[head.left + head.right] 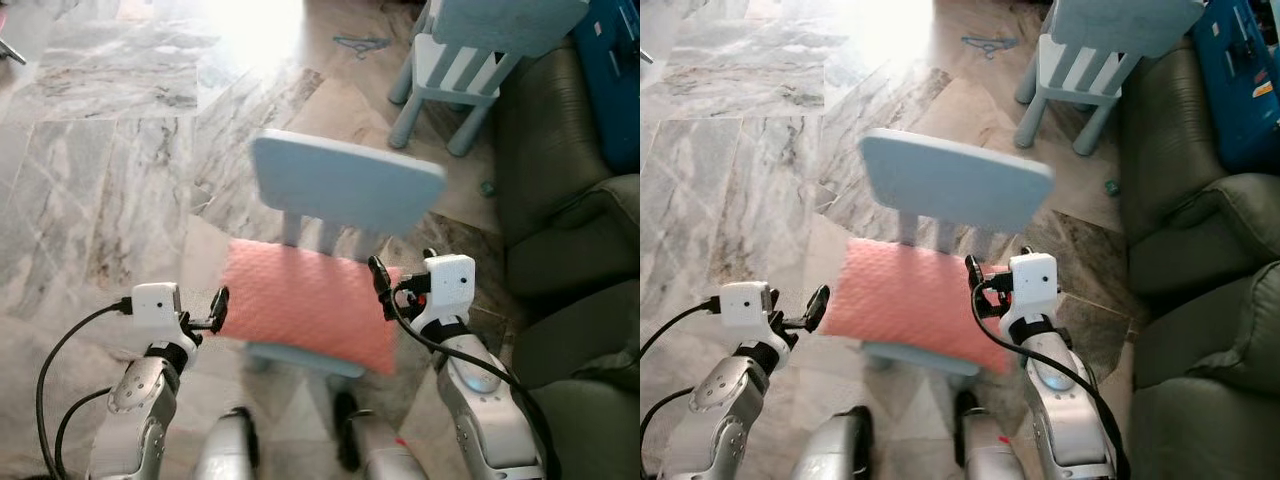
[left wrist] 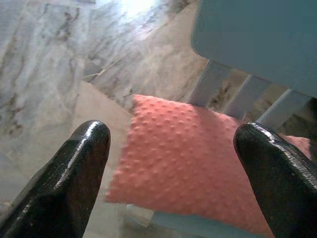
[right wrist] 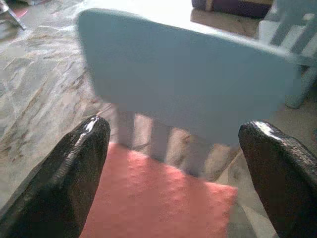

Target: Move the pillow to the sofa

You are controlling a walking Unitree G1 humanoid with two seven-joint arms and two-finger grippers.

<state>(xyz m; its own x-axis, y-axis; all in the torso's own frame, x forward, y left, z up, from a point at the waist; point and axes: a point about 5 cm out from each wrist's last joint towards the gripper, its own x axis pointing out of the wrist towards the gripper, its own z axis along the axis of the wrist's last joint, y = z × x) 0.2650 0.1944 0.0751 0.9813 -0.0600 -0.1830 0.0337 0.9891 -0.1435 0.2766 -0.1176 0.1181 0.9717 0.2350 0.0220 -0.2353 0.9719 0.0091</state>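
Sofa (image 1: 560, 200) sits off to the robot's right. Pink pillow (image 1: 305, 300) lies on the seat of a small blue chair (image 1: 345, 180). Risk: a squeeze by the corners could let the soft pillow sag and slip out, or drag the light chair. Left end effector (image 1: 218, 310) and right end effector (image 1: 380, 275) flank its two ends, both with fingers apart, nothing gripped.

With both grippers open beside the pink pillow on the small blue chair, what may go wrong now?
The left gripper and right gripper flank the pink dimpled pillow without holding it, so uneven closing may let it slip. The pillow overhangs the light blue chair seat and could drop. Lifting might catch the backrest.
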